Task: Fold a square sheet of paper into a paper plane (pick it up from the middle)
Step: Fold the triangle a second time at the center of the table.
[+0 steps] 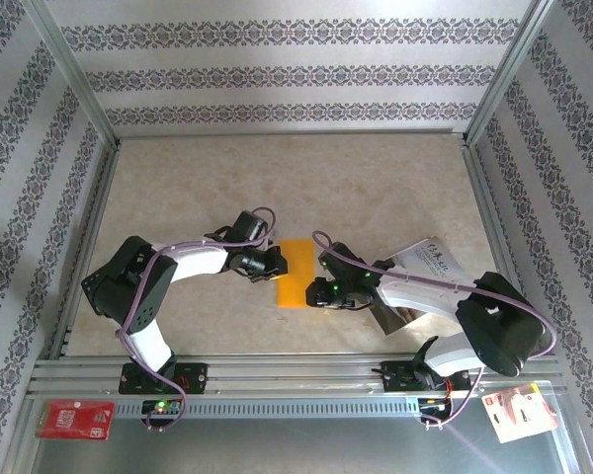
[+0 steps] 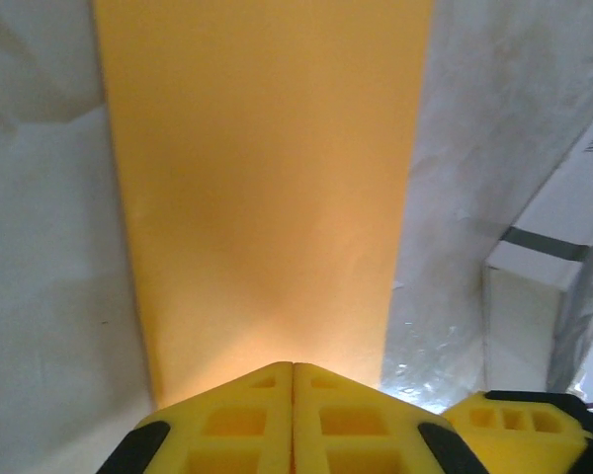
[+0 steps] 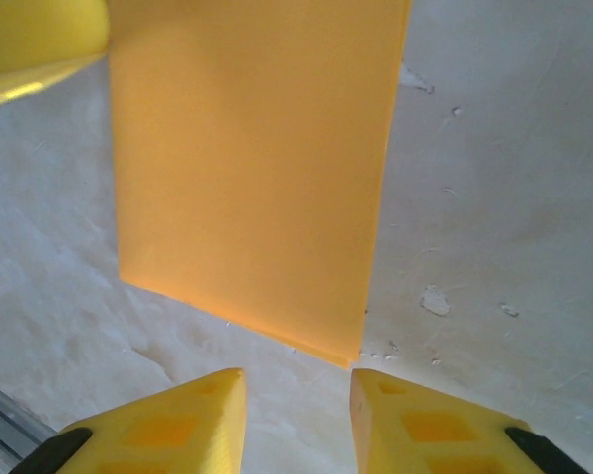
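The square sheet of paper [image 1: 296,274] is bright orange and lies flat mid-table as a narrow oblong, its long sides running away from the arms. My left gripper [image 1: 277,263] is at its left edge, and in the left wrist view the yellow fingers [image 2: 294,367] are pressed together over the sheet [image 2: 267,188] with no paper visibly between them. My right gripper [image 1: 322,287] is at the sheet's near right side. In the right wrist view it [image 3: 296,377] stands open, short of the sheet's near corner [image 3: 247,168] and apart from it.
A glossy grey printed sheet [image 1: 425,269] lies under the right arm, close to the orange sheet's right side. A red card [image 1: 76,419] and a white-and-red packet [image 1: 519,411] sit outside the front rail [image 1: 296,370]. Metal frame posts border the table.
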`<state>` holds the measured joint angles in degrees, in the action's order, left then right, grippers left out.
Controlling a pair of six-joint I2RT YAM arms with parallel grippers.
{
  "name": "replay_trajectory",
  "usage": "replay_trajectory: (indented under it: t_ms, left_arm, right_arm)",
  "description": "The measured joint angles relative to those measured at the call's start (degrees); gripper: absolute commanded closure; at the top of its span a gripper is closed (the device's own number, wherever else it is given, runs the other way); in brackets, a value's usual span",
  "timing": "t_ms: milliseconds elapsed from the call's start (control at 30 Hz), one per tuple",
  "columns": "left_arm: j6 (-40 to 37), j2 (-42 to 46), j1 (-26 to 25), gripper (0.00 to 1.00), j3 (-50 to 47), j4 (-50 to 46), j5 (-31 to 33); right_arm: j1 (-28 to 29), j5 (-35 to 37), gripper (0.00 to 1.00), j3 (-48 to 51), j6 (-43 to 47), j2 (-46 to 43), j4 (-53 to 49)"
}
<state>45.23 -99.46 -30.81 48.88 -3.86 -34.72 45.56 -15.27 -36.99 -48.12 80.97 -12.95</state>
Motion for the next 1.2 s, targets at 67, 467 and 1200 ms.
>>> replay_trajectory:
  t_ms: [67, 467, 1200]
  left_arm:
    - [0.00, -1.07, 0.00, 0.95, -0.72, 0.00, 0.02]
    - [0.02, -1.42, 0.02, 0.95, -2.69, 3.50, -0.87]
    - [0.02, -1.40, 0.02, 0.95, -2.91, 3.96, -1.05]
  right_arm:
    - [0.09, 0.13, 0.66, 0.00, -0.42, 0.70, 0.48]
    - [0.09, 0.22, 0.67, 0.04, -1.51, 3.89, 3.52]
    - [0.07, -1.81, 0.66, -0.02, -1.46, 6.54, 8.24]
